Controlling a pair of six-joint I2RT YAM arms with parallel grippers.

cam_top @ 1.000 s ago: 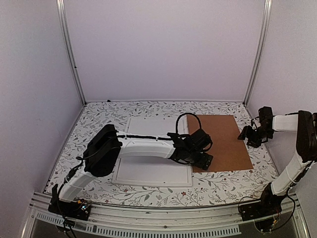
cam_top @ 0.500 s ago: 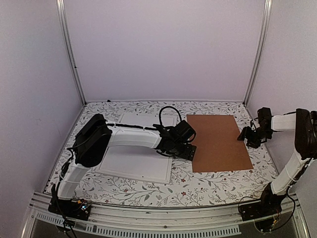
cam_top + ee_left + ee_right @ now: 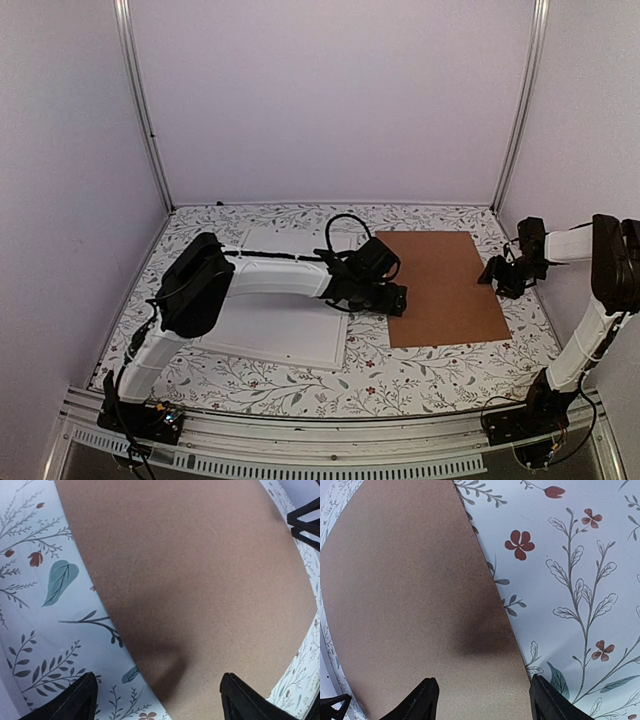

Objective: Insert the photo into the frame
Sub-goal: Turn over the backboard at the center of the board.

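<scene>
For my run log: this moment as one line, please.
left gripper: open, over brown panel left edge | right gripper: open, over right edge

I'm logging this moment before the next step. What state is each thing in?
left gripper: open, empty, over the backing panel's left edge.
right gripper: open, empty, over the panel's right edge.
backing panel: lying flat on the table, ungripped.
frame: lying flat, left of the panel, untouched; contents unclear.

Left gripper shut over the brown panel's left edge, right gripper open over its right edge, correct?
No: the left gripper is open too, jaws wide apart over the brown panel's left edge, per the left wrist view. The right gripper matches.
</scene>
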